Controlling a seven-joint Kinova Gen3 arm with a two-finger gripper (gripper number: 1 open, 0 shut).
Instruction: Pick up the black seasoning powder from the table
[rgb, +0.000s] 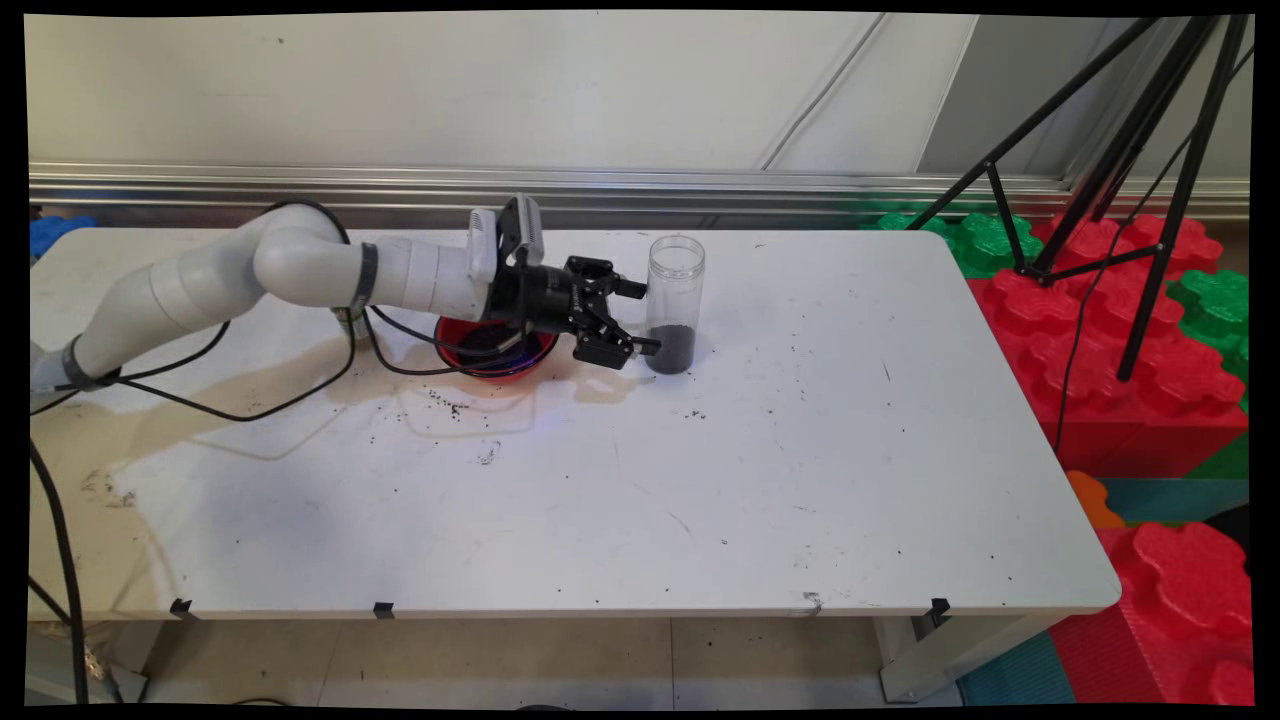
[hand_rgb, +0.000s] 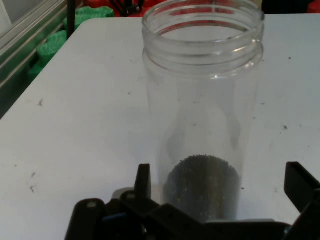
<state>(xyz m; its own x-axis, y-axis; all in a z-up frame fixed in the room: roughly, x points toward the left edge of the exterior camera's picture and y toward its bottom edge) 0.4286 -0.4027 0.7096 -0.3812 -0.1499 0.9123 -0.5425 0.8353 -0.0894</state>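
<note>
**Open fingers on either side of a clear jar**

A tall clear plastic jar (rgb: 675, 303) stands upright on the white table (rgb: 800, 480), lidless, its round neck ringed with screw threads. A shallow layer of dark, fine-grained material (hand_rgb: 202, 186) fills its bottom; the walls above are transparent and smooth.

The black gripper (rgb: 640, 317) reaches in level from the jar's left, and its fingers (rgb: 632, 289) are spread wide — one lies beside the jar's mid-height on the far side, the other beside its base on the near side. In the hand view the jar sits between the two fingertips (hand_rgb: 144, 180), with a gap showing on each side; whether either pad touches the plastic cannot be told. Nothing is gripped.

Left of the jar, under the wrist, sits a round red bowl (rgb: 497, 352) with a glossy rim, partly hidden by the arm. Dark specks (rgb: 445, 402) are scattered over the table in front of the bowl, left of the jar — and a pale brownish stain (rgb: 300, 372) spreads further left. Black cables (rgb: 250, 400) loop down onto the table there.
</note>
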